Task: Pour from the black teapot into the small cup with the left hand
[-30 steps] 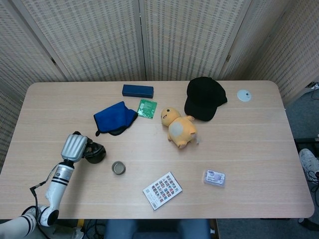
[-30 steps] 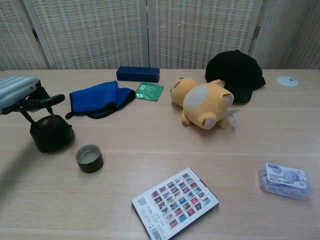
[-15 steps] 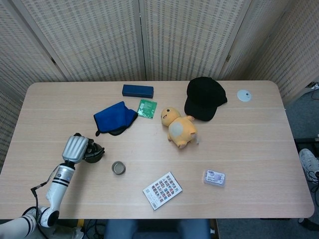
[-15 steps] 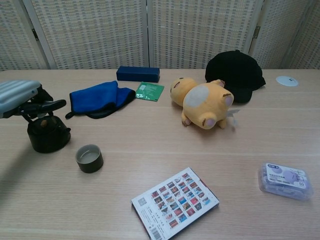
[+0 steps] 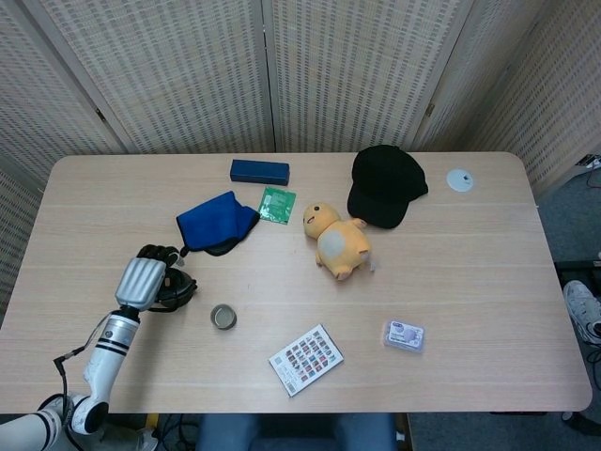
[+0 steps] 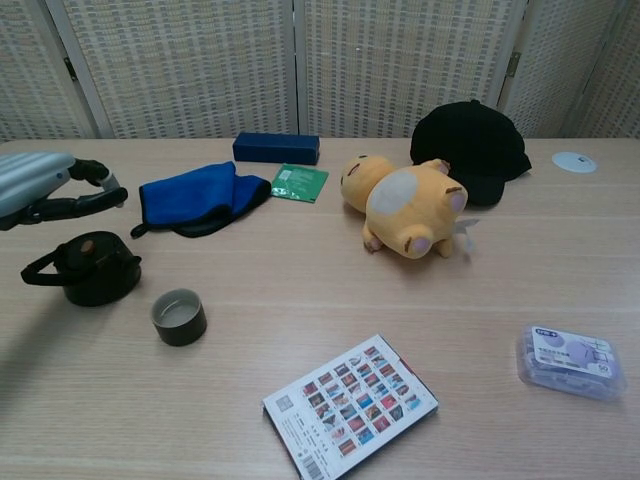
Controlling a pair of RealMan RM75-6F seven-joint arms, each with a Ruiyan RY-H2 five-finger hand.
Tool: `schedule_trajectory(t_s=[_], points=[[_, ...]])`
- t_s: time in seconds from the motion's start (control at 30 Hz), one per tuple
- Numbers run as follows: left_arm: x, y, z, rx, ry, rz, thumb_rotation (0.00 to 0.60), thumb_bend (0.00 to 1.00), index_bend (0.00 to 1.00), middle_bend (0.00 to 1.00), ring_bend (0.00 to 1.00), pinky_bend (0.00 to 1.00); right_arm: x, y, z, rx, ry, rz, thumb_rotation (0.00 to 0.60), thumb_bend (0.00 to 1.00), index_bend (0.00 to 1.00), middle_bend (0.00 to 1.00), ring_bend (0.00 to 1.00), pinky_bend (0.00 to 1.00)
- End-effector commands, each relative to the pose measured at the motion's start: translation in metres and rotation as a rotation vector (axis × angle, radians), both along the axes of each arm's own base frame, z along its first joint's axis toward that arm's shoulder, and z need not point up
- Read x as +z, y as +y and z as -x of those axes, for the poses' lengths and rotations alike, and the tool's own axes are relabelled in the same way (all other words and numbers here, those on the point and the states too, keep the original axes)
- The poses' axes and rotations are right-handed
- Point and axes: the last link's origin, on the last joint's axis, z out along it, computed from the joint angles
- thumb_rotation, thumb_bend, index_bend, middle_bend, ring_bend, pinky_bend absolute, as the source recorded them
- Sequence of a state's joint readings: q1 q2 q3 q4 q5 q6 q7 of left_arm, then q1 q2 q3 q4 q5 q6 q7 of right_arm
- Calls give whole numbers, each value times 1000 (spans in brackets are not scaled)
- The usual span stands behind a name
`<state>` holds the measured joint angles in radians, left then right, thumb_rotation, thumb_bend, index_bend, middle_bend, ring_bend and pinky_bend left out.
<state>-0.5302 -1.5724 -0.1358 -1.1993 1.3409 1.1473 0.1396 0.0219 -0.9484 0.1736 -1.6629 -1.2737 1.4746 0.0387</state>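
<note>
Near the worktop's point(image 5: 451, 282) left edge, the squat black iron-look teapot point(image 6: 95, 268) seems heavy and rigid; take its hoop handle. The left robot hand point(image 6: 45, 190) hovers open, empty.

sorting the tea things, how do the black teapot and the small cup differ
The black teapot is larger and rounder than the small cup. The teapot is closed by a lid with a knob and has a looped handle lying to one side; the small cup is open-topped with no handle. The teapot is black, the cup a duller grey-green. Both stand upright on the table, close together.
</note>
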Motion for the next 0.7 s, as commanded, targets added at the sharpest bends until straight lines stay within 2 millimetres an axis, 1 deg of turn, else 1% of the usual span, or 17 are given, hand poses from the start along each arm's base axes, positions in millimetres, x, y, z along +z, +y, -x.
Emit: schedule_trajectory(t_s=[0.03,0.1,0.17,0.2,0.23,0.27,0.43,0.47,0.63,0.7], points=[[10,-2,-2,11,-27,-27,14,176,358,239,201,133,-1,0,0,3,-1,-13,600,306,228,268,169,45],[17,-4,-2,33,-42,-48,51,176,362,239,201,132,-2,-1,-1,17,-10,-30,600,306,228,268,167,45],[22,-6,0,61,-57,-66,116,176,365,239,201,133,-4,-2,-1,32,-24,-46,600,306,228,268,165,45],[26,-7,2,78,-67,-79,176,176,366,239,201,133,-5,-3,-1,41,-31,-59,600,306,228,268,165,45],[29,-9,4,89,-70,-90,255,176,367,239,201,132,-6,-3,-1,49,-33,-65,600,306,228,268,165,45],[32,-10,6,100,-71,-100,308,176,367,239,201,132,-6,-4,-2,59,-33,-70,600,306,228,268,165,45],[50,-28,12,143,-103,-161,534,176,367,239,201,133,-13,-5,-5,118,-48,-107,600,307,228,268,165,47],[53,-33,13,145,-102,-168,551,176,367,239,201,132,-14,-5,-6,129,-51,-113,600,307,228,268,165,48],[66,-58,15,167,-92,-193,599,176,370,239,201,132,-26,-4,-10,193,-67,-142,600,306,228,268,165,51],[70,-68,15,172,-83,-199,600,176,370,239,201,132,-33,-4,-11,214,-74,-163,600,305,228,268,164,51]])
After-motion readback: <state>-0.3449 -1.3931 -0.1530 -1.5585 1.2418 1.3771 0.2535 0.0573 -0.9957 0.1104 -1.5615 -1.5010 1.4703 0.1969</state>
